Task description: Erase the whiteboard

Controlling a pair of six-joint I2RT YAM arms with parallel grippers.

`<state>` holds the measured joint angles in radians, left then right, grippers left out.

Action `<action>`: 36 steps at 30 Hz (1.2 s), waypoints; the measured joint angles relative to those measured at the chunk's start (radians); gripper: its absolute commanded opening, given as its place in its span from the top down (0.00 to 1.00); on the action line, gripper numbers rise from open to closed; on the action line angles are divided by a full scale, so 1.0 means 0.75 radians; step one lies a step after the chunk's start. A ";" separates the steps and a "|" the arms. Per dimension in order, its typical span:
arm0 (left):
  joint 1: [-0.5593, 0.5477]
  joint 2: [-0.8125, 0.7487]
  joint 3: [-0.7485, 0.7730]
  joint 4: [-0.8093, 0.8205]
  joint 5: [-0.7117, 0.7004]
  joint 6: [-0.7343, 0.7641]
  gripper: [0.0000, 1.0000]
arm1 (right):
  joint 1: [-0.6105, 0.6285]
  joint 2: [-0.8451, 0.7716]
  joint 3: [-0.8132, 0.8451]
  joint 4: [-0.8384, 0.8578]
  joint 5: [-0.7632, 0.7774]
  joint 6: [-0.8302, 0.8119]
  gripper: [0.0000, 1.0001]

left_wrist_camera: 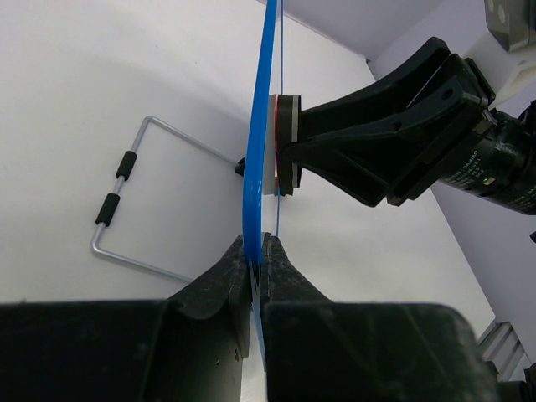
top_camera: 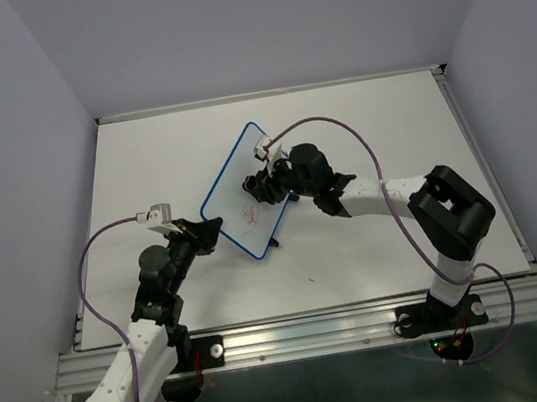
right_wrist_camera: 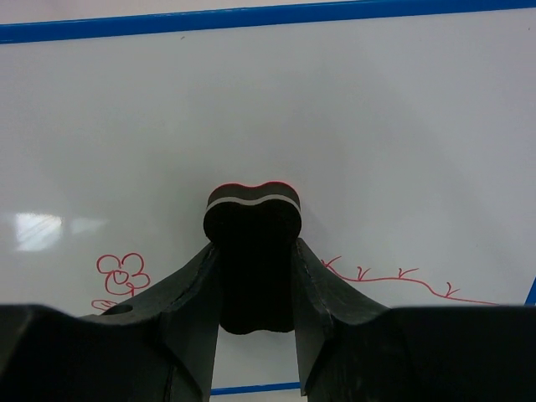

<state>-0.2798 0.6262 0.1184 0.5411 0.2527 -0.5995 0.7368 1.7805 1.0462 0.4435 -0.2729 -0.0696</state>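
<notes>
The whiteboard (top_camera: 233, 188) sits askew at the middle of the table (top_camera: 367, 115), with red scribbles (top_camera: 249, 216) near its lower corner. The left gripper (top_camera: 212, 229) meets the whiteboard's left edge. The right gripper (top_camera: 256, 185) reaches in over the whiteboard's right edge, its tip just above the scribbles.

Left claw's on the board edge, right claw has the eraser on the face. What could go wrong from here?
1. The left claw pinches only the thin blue edge of the whiteboard; the eraser pressing on its face could twist it loose or tip it.
2. The red flower and red branch lie to either side of the right claw; a narrow stroke might leave them.
</notes>
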 measured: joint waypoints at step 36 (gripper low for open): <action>0.000 -0.002 0.000 -0.008 -0.020 -0.005 1.00 | 0.041 0.012 -0.055 0.095 -0.035 -0.174 0.99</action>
<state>-0.2798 0.6250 0.1184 0.5350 0.2379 -0.6033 0.7677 1.7893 1.0050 0.5144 -0.2989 -0.2005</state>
